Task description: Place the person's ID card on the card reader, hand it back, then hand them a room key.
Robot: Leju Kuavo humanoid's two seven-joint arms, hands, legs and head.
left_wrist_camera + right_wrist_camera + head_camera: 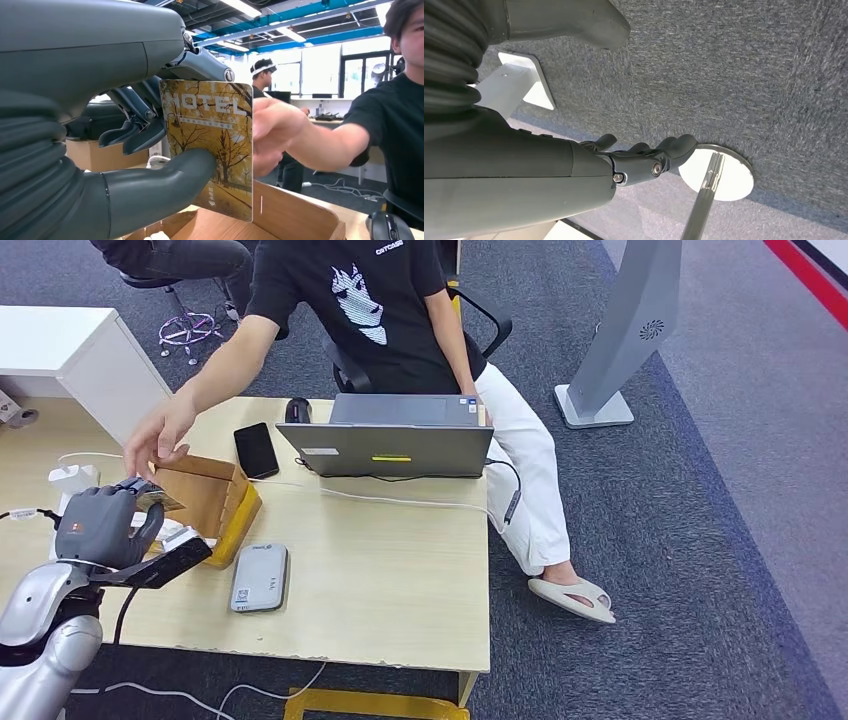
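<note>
Spanning most of the head view, the surface [380, 580] carries a laptop [395, 445], a cardboard box [205, 495], a grey reader [260, 578] and a black phone [256, 450]. A seated person [390, 310] reaches a hand [160, 438] over the box. The left hand [105, 525] is raised above the box, pinching the key card [212, 145] between thumb and fingers; the person's hand touches the card's far edge. The right hand [644, 160] hangs over grey carpet, fingers extended, holding nothing.
</note>
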